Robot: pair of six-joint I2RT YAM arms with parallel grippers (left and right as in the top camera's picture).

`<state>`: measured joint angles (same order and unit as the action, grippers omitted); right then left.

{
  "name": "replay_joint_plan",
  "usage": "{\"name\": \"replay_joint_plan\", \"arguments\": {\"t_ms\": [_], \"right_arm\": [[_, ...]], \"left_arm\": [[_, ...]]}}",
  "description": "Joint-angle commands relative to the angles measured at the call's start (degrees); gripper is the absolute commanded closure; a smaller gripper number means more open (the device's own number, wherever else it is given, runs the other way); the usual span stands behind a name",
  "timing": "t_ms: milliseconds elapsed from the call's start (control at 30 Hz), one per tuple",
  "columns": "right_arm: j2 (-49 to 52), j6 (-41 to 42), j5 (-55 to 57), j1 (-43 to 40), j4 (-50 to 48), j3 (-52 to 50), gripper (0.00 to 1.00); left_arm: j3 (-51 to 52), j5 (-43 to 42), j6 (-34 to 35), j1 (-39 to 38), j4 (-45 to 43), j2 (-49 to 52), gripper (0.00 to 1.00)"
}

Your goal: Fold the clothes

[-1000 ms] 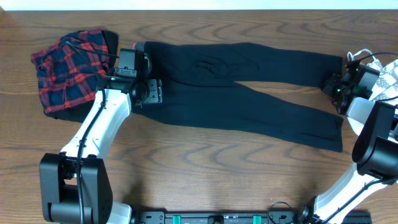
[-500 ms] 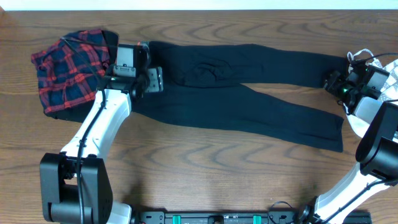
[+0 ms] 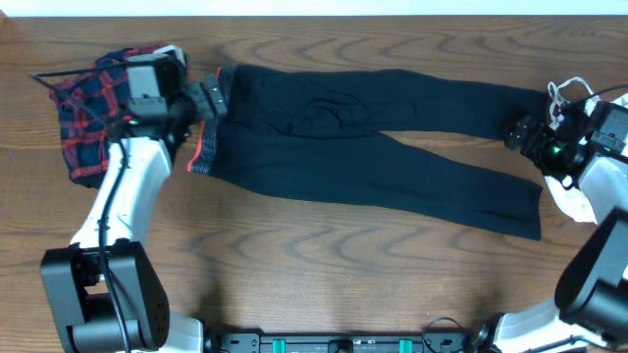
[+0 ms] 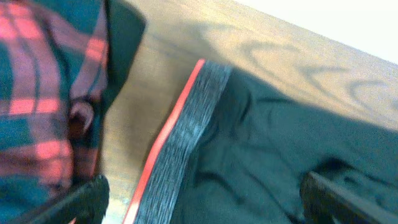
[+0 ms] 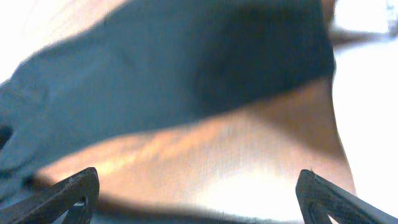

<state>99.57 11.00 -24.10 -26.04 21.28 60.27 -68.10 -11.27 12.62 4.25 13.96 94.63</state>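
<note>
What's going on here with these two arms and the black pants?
Two robot arms are folding clothes on a wooden table. Long black leggings lie spread out flat, with no fold made yet. The left tool is open at the grey-and-red waistband, and the right tool is open by the leg ends. Neither holds anything. A red-navy plaid piece lies bunched beside the waistband.

No text, label, brand, number or sign can be read in any view. The grey-and-red waistband (image 4: 186,137) of the leggings (image 3: 343,167) is seen close but blurred; it appears to be unprinted.
</note>
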Motion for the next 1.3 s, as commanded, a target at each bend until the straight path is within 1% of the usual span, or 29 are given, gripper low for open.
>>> {"name": "replay_joint_plan", "arguments": {"t_ms": [0,133,233,300,367,467,567,633,767,933,1267], "right_arm": [[-4.4,-0.8,0.2,-0.5,3.5,0.2,0.01],[-9.9,-0.8,0.0,-0.5,8.0,0.2,0.01],[-13.9,-0.8,0.9,-0.5,9.5,0.2,0.01],[-15.4,-0.8,1.9,-0.5,10.4,0.2,0.01],[-16.0,-0.9,2.8,-0.5,11.6,0.2,0.01],[-16.0,-1.3,2.7,-0.5,12.8,0.1,0.01],[-16.0,-1.3,2.6,-0.5,13.3,0.1,0.01],[-16.0,-1.7,2.4,-0.5,14.0,0.1,0.01],[-16.0,-3.7,2.0,-0.5,16.1,0.1,0.01],[-16.0,-4.5,2.0,-0.5,17.5,0.1,0.01],[-16.0,-4.5,2.0,-0.5,19.1,0.1,0.01]], "left_arm": [[-9.2,-4.5,-0.9,0.3,5.2,0.7,0.02],[-22.8,-4.2,-1.5,0.8,16.5,4.8,0.02],[-34.8,-4.4,-1.7,1.6,26.8,11.5,0.02],[-41.8,-6.6,-3.2,1.9,32.7,16.6,0.02],[-48.7,-11.4,-5.8,2.4,37.9,22.6,0.02],[-54.7,-17.4,-7.0,3.6,41.1,29.9,0.02],[-57.1,-26.9,-7.7,5.4,40.5,35.8,0.02],[-57.3,-30.3,-7.7,6.4,38.9,39.1,0.02],[-57.3,-30.7,-9.1,7.6,36.9,43.5,0.02],[-57.3,-31.9,-12.0,7.5,33.8,45.7,0.02],[-57.3,-32.0,-11.9,7.3,27.1,49.7,0.02]]}}
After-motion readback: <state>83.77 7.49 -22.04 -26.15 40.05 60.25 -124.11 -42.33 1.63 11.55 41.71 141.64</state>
